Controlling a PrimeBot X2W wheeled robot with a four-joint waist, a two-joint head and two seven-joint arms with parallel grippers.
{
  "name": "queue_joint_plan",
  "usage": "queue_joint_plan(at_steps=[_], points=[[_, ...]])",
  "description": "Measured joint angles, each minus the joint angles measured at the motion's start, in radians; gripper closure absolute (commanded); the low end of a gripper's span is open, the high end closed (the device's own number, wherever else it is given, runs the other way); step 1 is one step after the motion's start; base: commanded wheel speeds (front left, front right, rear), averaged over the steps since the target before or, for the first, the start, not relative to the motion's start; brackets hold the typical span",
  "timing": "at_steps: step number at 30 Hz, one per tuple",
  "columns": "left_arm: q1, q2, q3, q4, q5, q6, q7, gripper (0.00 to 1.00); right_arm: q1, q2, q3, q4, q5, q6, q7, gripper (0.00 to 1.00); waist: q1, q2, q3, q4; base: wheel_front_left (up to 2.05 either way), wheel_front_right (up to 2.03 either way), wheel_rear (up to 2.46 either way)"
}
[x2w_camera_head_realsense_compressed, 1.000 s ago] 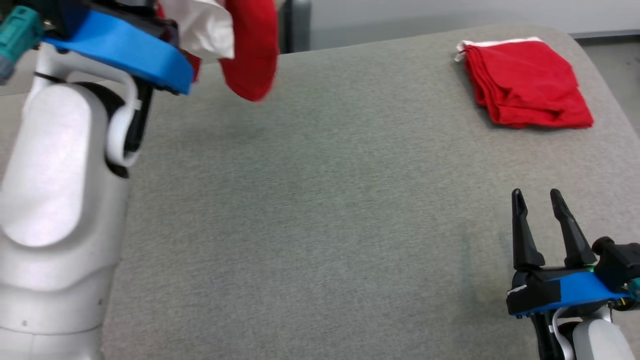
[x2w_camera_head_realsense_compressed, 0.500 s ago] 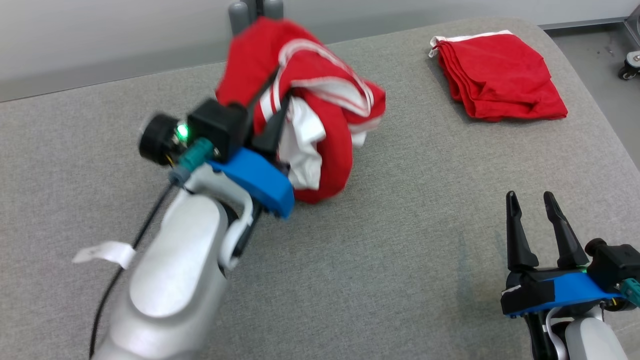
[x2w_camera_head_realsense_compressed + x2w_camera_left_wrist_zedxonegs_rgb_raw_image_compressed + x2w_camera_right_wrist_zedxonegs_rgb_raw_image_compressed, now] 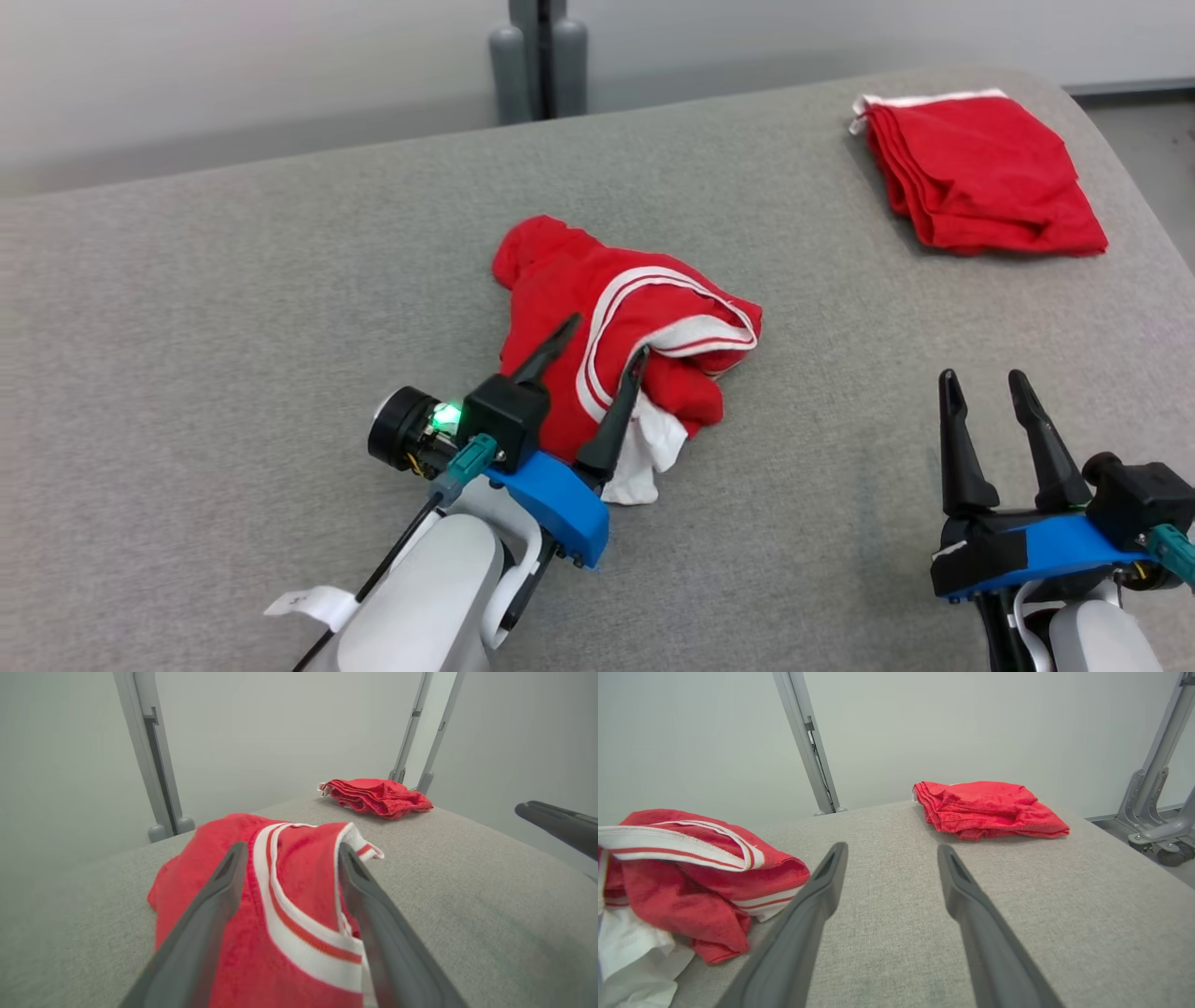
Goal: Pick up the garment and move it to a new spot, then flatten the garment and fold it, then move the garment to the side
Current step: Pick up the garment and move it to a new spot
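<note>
A crumpled red garment (image 3: 616, 327) with white stripes and a white lining lies in a heap on the middle of the grey padded table (image 3: 280, 280). My left gripper (image 3: 605, 342) hovers low over its near side, open, its two fingers spread across the striped band. In the left wrist view the garment (image 3: 299, 877) lies between and under the left gripper (image 3: 292, 849). My right gripper (image 3: 982, 378) stands open at the lower right with nothing in it, well apart from the heap. In the right wrist view the right gripper (image 3: 892, 848) has the garment (image 3: 691, 872) to its left.
A second red garment (image 3: 980, 177), folded, lies at the table's far right corner, seen also from the wrists (image 3: 376, 795) (image 3: 990, 807). A grey post (image 3: 537, 56) stands behind the table's far edge. The table's rounded right edge is near the folded garment.
My left arm has come down from high on the left and set the garment on the table's middle; its fingers have spread apart. The head camera shifted. The right gripper stayed put.
</note>
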Motion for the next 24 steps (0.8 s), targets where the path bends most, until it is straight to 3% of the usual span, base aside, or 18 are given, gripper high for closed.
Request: queue_joint_plan(at_steps=[7,24], points=[[0.0,0.005,0.044,-0.038,-0.011,0.049,-0.069,0.0,0.024,0.0,0.0,0.002,-0.012,0.0,0.012,0.0,0.0,0.0,-0.054,0.053,0.0,0.0,0.0],[0.232,0.137,0.322,-0.232,-0.042,0.172,-0.113,0.0,0.079,0.0,-0.015,-0.027,-0.024,0.0,0.047,0.0,0.0,0.0,-0.143,0.171,0.0,0.0,0.0]])
